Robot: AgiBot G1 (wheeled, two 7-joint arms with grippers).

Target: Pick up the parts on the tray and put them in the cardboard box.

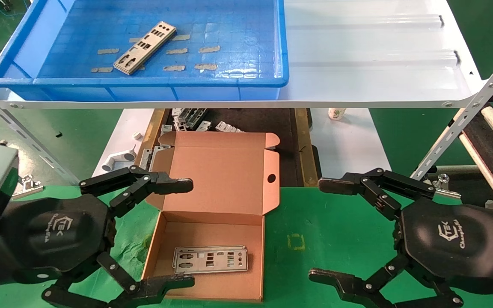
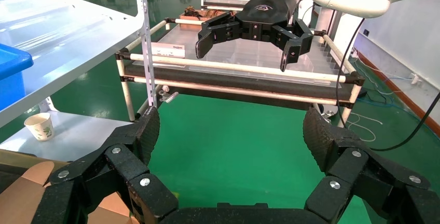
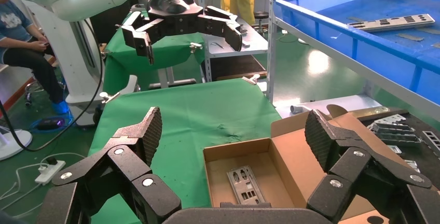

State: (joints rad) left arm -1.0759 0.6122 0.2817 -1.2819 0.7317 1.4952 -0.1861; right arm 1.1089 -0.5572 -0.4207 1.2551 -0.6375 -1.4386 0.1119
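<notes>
One silver punched plate (image 1: pixel 145 47) lies at a slant in the blue tray (image 1: pixel 28 55) on the white shelf; it also shows in the right wrist view (image 3: pixel 393 23). The open cardboard box (image 1: pixel 212 295) sits on the green mat with its lid (image 1: pixel 225 171) leaning back; silver plates (image 1: pixel 210 259) lie stacked flat on its floor, also seen in the right wrist view (image 3: pixel 245 183). My left gripper (image 1: pixel 186 233) is open and empty at the box's left side. My right gripper (image 1: pixel 321 231) is open and empty over the mat to the right of the box.
The white ribbed shelf (image 1: pixel 370 55) overhangs the far side of the box. Below it a dark tray (image 1: pixel 250 119) holds small grey brackets (image 1: pixel 225 126). A white pipe fitting (image 1: pixel 118 159) lies left of the box, a paper cup (image 1: pixel 336 113) right.
</notes>
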